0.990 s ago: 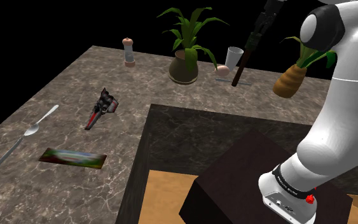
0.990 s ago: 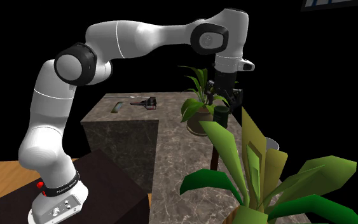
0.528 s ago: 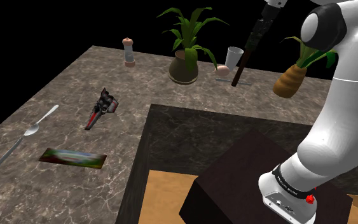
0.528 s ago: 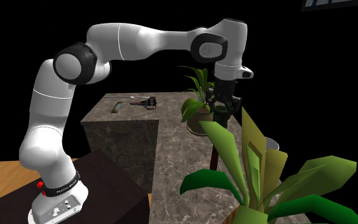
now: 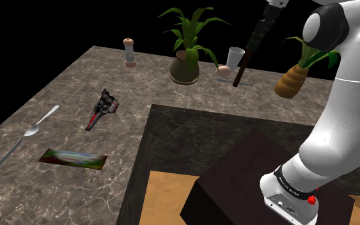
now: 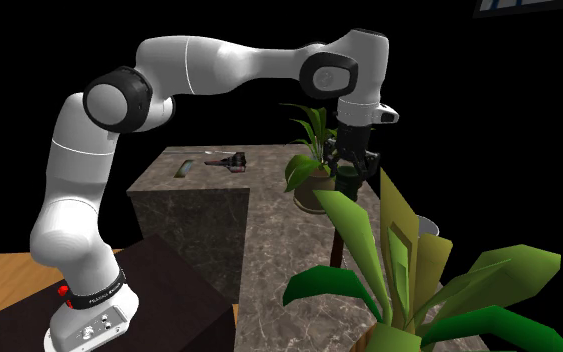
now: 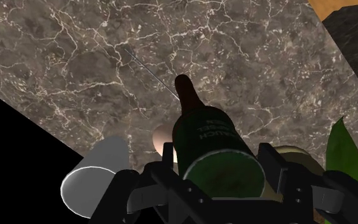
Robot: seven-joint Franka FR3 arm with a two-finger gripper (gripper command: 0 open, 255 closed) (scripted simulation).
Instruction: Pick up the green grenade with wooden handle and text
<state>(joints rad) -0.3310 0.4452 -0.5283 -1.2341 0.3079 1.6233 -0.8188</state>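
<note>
The grenade (image 5: 242,67) stands tilted on the marble counter (image 5: 63,96) at the back, brown handle down and dark green head up. In the wrist view its green head (image 7: 204,130) carries printed text, and the brown handle points away toward the counter. My gripper (image 5: 262,24) comes down from above and is shut on the head, one black finger (image 7: 168,159) on each side. From the second exterior view the gripper (image 6: 353,165) clasps the dark head (image 6: 348,184) beside the potted plant. I cannot tell whether the handle's tip touches the counter.
A white cup (image 5: 235,57) and a pale egg-shaped thing (image 5: 224,67) sit right beside the grenade. A potted plant (image 5: 186,64) and a pineapple-like plant (image 5: 291,80) flank it. Farther off lie a pepper mill (image 5: 129,52), a toy spaceship (image 5: 103,108), a spoon (image 5: 41,121) and a flat card (image 5: 73,158).
A second ago the fingers were still higher, just above the grenade's head; they have since shut on it. Over the last half second nothing has visibly moved.
</note>
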